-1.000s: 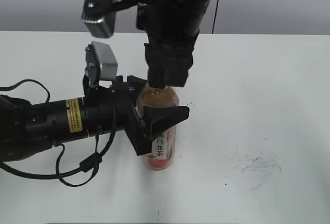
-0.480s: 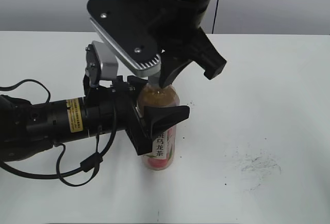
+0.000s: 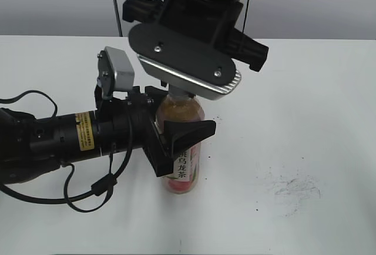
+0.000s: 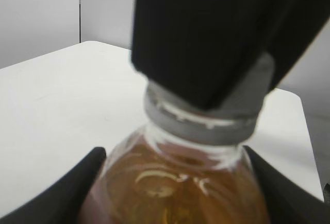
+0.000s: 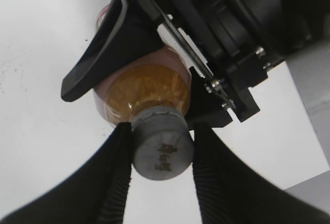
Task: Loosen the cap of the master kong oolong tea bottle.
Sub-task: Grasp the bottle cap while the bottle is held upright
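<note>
Right hand (image 5: 157, 175) comes straight down from above and its two black fingers (image 5: 116, 177) squeeze the little grey cap (image 5: 162, 150), one on each side. Left hand (image 3: 176, 134) reaches in flat from the left, and its two dark fingers (image 3: 191, 130) hug the wide part of the master kong oolong tea bottle (image 3: 183, 149). That bottle stands upright on the white desk (image 3: 305, 120), with brown tea inside and a pink label low down.
</note>
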`<state>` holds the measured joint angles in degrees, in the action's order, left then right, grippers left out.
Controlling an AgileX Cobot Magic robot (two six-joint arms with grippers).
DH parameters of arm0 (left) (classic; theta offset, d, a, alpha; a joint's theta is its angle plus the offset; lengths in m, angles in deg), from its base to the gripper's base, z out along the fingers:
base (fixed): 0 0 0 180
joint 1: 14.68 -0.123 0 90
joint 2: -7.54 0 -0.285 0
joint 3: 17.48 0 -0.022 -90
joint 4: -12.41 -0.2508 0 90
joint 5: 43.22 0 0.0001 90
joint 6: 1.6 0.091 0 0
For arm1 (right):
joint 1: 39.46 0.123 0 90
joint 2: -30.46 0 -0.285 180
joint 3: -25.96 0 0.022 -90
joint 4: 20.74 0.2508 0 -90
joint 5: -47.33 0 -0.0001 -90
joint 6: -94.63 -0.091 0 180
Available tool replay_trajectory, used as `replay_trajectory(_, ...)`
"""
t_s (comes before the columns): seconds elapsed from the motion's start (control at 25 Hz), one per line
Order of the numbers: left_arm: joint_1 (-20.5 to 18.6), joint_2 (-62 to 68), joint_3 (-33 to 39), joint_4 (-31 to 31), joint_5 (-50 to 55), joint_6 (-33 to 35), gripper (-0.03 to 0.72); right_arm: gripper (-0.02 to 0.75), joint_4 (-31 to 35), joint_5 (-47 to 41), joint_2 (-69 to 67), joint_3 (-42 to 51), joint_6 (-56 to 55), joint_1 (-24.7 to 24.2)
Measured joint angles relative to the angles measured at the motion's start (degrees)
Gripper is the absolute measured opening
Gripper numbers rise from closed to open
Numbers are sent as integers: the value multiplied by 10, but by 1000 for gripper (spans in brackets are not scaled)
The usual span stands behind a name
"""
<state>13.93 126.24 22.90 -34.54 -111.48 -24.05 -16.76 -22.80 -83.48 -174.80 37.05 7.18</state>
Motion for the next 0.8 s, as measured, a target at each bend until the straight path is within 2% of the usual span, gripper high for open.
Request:
replay_trajectory(0.08,0,0,0,0,0,0,445,270,0,0,0,0,13,0)
replay_trajectory(0.16,0,0,0,0,0,0,445,271,0,0,0,0,-20,0)
replay_trajectory(0.28,0,0,0,-1,0,0,445,288,-1,-1,0,0,-202,0)
replay_trajectory(0.36,0,0,0,0,0,-1,445,365,-6,0,0,0,-369,0)
replay_trajectory(0.44,0,0,0,0,0,-1,445,489,-23,0,0,0,-491,0)
replay_trajectory(0.52,0,0,0,0,0,-1,445,554,-35,0,0,0,-587,0)
replay_trajectory(0.8,0,0,0,0,0,-1,445,564,14,0,0,0,-811,0)
